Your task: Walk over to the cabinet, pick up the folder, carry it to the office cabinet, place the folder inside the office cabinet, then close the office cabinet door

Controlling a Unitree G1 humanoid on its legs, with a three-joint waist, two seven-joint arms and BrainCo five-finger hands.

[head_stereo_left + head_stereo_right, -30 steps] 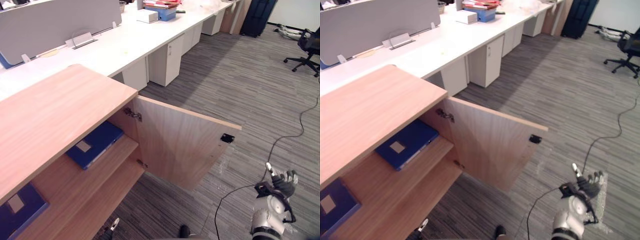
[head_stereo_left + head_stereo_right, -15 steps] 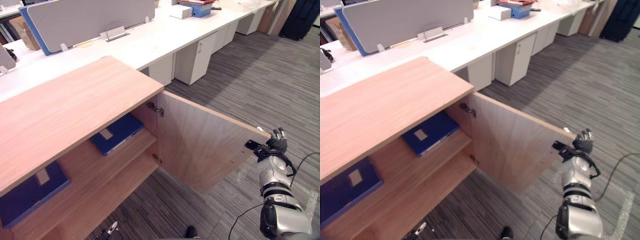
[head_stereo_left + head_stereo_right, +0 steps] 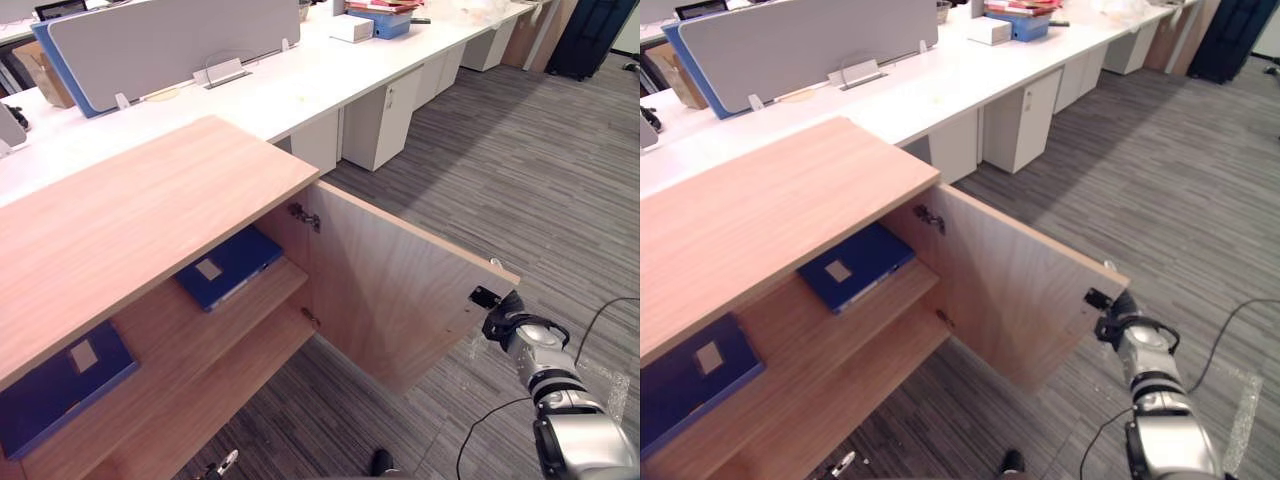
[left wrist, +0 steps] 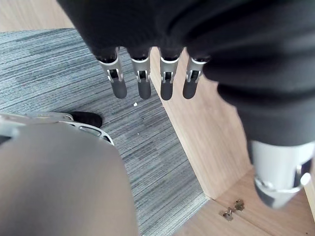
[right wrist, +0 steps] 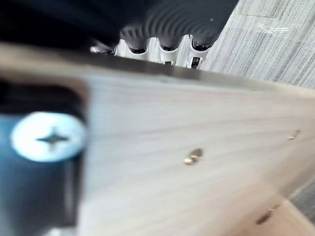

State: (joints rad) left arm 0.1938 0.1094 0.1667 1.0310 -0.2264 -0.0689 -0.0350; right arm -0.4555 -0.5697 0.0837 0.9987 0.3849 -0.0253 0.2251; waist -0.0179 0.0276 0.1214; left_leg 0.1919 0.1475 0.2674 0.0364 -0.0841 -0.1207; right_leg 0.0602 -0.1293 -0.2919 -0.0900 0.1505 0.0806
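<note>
Grey carpet (image 3: 520, 170) all round. Folder (image 3: 228, 266) lies flat on the cabinet's (image 3: 150, 210) shelf (image 3: 272, 298), a second folder (image 3: 60, 385) further along. Door (image 3: 400, 290) stands wide open; right hand (image 3: 503, 322) sits at its free edge, fingers behind it, spread open. Left hand (image 4: 143, 83) hangs with fingers straight. Pushing from that corner, the hand could slip off and leave the door ajar.

Right robot hand (image 3: 503, 321) outstretched, left robot hand (image 4: 143, 81) relaxed
</note>
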